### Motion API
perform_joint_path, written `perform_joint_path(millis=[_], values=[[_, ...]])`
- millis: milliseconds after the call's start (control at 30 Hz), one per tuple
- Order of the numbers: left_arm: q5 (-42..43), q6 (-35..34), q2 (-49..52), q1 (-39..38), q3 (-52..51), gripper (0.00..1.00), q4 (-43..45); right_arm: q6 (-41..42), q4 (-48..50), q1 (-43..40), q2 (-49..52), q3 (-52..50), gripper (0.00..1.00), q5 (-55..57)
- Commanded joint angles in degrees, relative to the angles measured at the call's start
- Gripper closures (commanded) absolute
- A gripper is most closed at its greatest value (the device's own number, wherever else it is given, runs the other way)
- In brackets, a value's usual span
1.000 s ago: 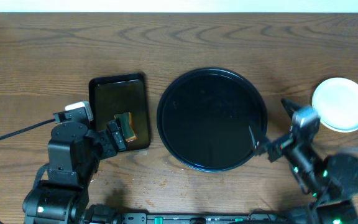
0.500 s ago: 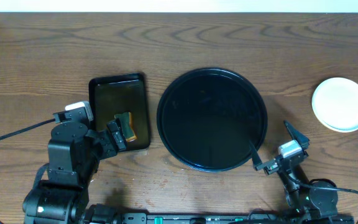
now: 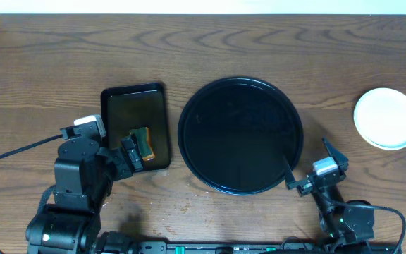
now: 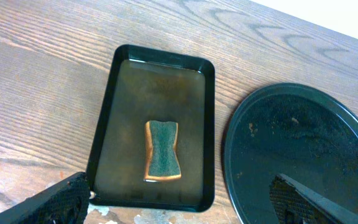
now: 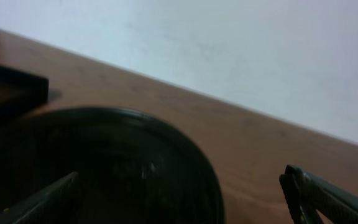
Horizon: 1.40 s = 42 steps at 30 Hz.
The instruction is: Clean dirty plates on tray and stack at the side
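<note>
Overhead: large round glossy black tray (image 3: 240, 135) mid-table; stack of small round pale plates (image 3: 387, 118) on the wood well to its right, apart from it. By the small rectangular black tray (image 3: 129, 113) with brown-edged green sponge (image 3: 142, 142), left gripper (image 3: 131, 152), fingers wide apart. At the round tray's lower-right rim, right gripper (image 3: 304, 151), fingers likewise spread

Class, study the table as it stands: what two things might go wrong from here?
The right gripper has open fingers close beside the rim of the tray; a careless move might shove it. The left gripper hovers at the near end of the small tray, which seems to hold murky liquid and a sponge; a bump might spill it.
</note>
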Motion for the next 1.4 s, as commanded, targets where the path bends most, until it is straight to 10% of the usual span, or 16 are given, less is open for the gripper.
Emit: perform_joint_path(millis=[0, 900, 1367], values=[[-0.1, -0.3, 0.0, 0.2, 1.0, 0.07, 0.0, -0.8, -0.4, -0.4, -0.2, -0.1, 0.01, 0.7], [-2.3, 0.1, -6.8, 1.6, -5.1, 0.07, 0.3, -0.8, -0.4, -0.4, 0.0, -0.1, 0.01, 0.7], [-1.1, -0.1, -33.5, 7.4, -36.4, 0.07, 33.5, -0.8, -0.4, -0.4, 0.0, -0.1, 0.01, 0.7]])
